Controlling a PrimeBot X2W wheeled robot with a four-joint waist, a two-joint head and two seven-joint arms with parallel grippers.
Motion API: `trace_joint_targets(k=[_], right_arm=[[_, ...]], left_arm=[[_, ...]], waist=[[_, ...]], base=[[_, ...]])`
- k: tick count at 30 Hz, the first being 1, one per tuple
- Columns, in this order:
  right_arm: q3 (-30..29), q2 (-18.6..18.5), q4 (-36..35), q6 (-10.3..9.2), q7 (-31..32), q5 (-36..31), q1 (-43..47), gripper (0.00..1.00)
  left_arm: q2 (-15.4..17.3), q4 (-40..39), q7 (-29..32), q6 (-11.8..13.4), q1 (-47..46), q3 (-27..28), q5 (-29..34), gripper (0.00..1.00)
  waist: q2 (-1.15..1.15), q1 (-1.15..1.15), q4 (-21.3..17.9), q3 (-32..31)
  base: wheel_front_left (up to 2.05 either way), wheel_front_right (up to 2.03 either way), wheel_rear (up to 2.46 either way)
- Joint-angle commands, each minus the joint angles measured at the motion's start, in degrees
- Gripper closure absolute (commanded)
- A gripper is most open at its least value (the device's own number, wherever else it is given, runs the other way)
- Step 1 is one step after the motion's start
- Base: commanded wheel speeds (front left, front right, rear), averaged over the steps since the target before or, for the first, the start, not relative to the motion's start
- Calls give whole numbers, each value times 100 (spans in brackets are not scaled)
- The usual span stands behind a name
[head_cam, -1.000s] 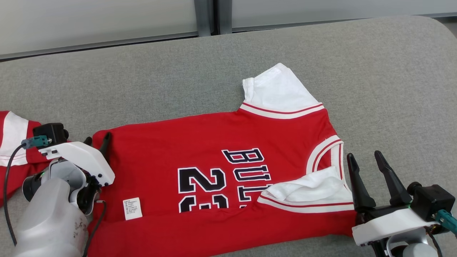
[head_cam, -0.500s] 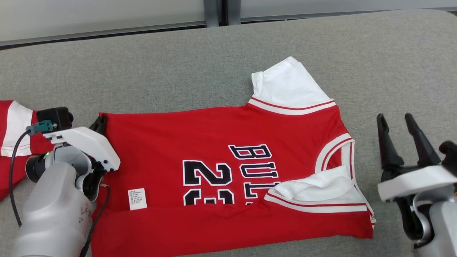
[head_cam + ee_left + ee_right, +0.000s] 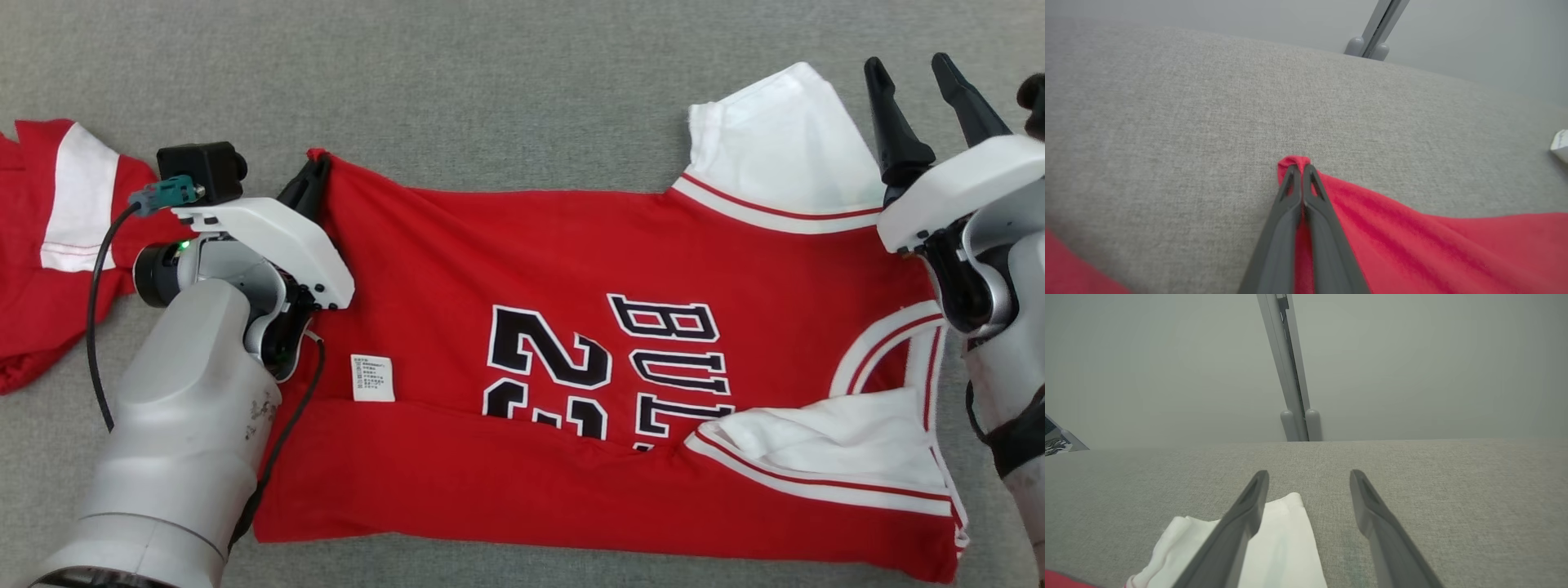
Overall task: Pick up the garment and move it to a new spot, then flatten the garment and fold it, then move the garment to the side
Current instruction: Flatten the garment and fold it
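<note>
One red jersey-knit basketball shirt (image 3: 506, 245), with black-and-white "BUL" lettering and striped white trim, lies mostly flat on the grey woven cushion (image 3: 490, 82). Its long axis runs left-right, neck toward the robot's right. Left gripper (image 3: 317, 167) is pinched together on its far hem corner. The right gripper (image 3: 906, 64), fingers apart, sits by the far white sleeve (image 3: 775, 139).

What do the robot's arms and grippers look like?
The left gripper and right gripper each have two long, dark, tapering fingers on an angular white mount. The left forearm and right forearm are smooth pale grey tubes; the left has dark scuffs. By the left wrist sit a black box, a teal plug with a black cable, and a small green light.
</note>
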Motion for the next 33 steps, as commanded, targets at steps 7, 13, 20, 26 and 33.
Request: trace_joint_targets(k=[7,13,20,26,33], right_arm=[[698,-197,1395,-1,378,225,-972,0],[1191,-270,2064,-1,613,475,-1405,0],[1677,-403,2333,-1,678,811,-1556,100],[2007,-552,2078,-1,33,1182,-1430,100],[2261,-974,1324,-1,-786,1758,-868,100]], left_arm=[[-88,-46,-102,-6,-208,-388,-255,100],[-97,-37,-138,-5,-235,-670,-476,100],[-116,-64,-159,-5,-201,-934,-735,100],[-9,-159,-311,-6,-91,-1076,-1034,100],[327,-375,-556,-5,170,-1271,-1271,100]], waist=[[0,0,419,298],[0,0,497,347],[0,0,587,317],[0,0,600,176],[0,0,509,-217]], base=[[0,0,0],[0,0,0],[0,0,0],[0,0,0],[0,0,0]])
